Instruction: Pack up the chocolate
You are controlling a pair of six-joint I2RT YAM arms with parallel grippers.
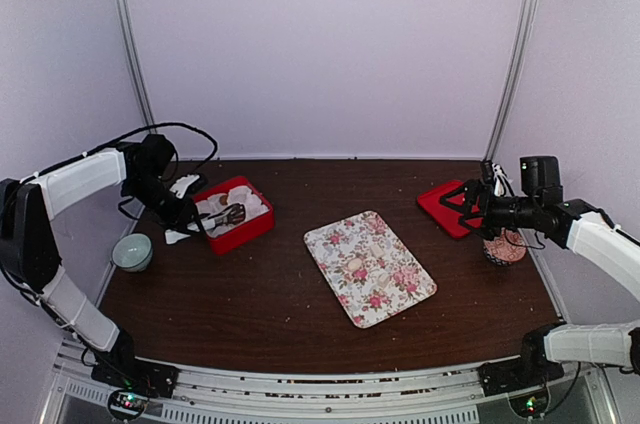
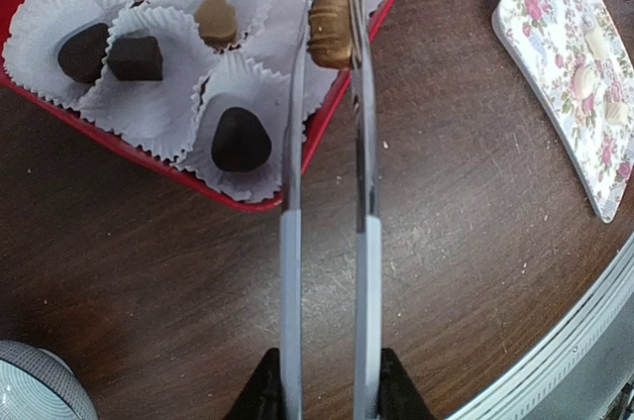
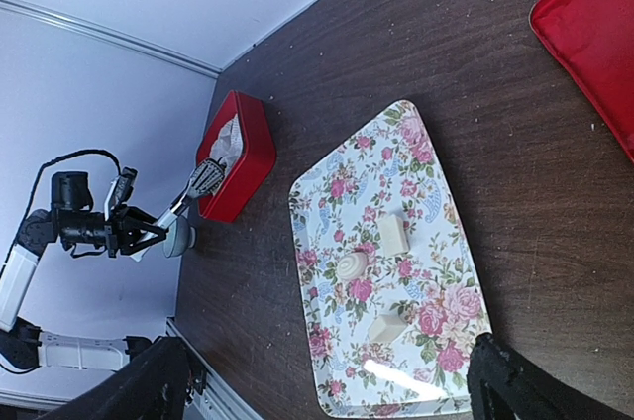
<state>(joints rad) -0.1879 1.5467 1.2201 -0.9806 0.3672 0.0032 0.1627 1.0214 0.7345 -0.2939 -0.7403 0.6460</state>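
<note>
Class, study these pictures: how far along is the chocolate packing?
Done: several pieces sit in paper cups in the red box. In hand: the tongs grip a tan piece over the box. Left: three pale pieces wait on the flowered tray.

Left gripper (image 1: 192,212) holds metal tongs (image 1: 226,216) over the red square box (image 1: 250,232), far left. Rectangular rose-print tray (image 1: 392,296) lies mid-table, skewed. Right gripper (image 1: 468,206), fingers spread, hangs over the flat red lid (image 1: 434,201). Small pale-green bowl (image 1: 132,251) sits at the left edge.
</note>
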